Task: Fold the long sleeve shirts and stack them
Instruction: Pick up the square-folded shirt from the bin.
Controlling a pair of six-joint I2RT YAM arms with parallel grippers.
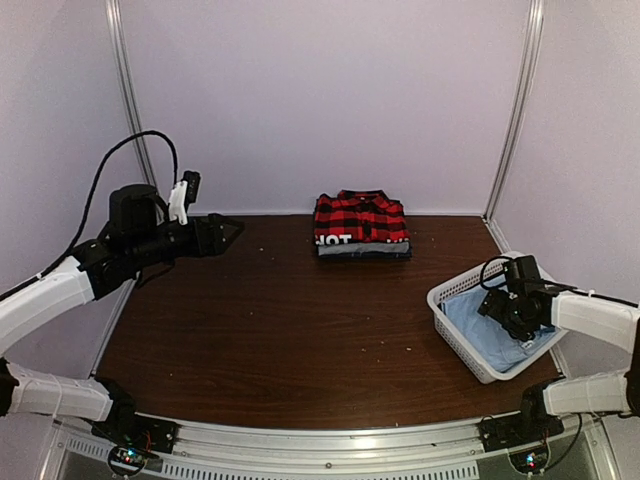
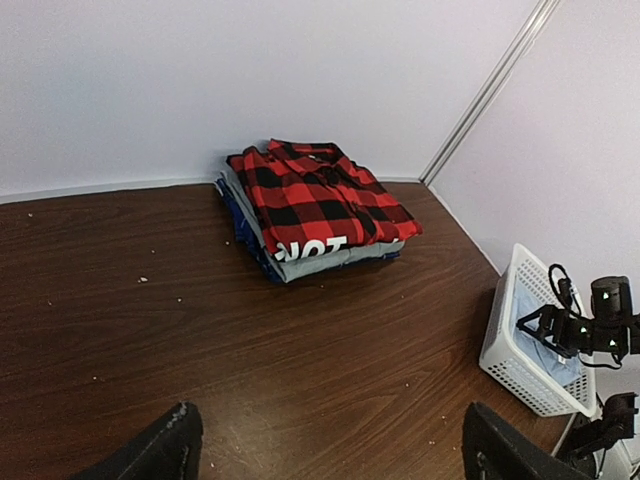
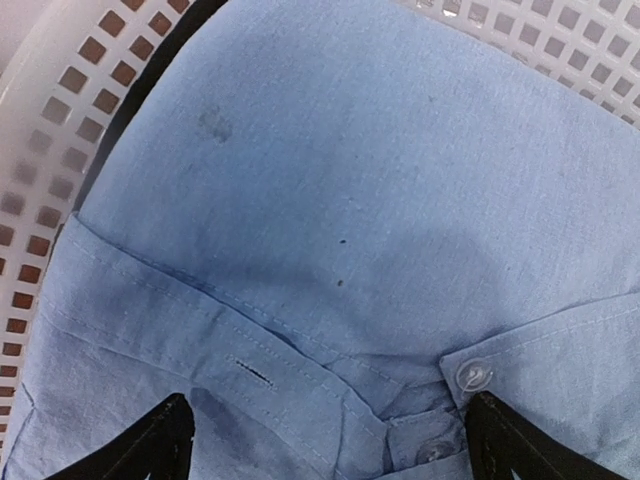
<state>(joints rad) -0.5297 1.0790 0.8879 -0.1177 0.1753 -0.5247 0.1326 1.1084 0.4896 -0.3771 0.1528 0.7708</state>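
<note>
One word can be read: "NOT" (image 2: 312,247), in white block capitals on the front edge of the red-and-black plaid shirt (image 2: 320,195). In the left wrist view it lies well ahead of the left gripper (image 2: 330,445), roughly in line with the gap between its fingers, on the pile's side facing that gripper. In the top view the same lettering (image 1: 333,240) is still readable.

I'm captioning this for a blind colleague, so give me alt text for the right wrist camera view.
A light blue button-up shirt fills the frame, lying in a white mesh basket whose wall shows at left and top. The right gripper is open close over the collar, beside two clear buttons.
</note>
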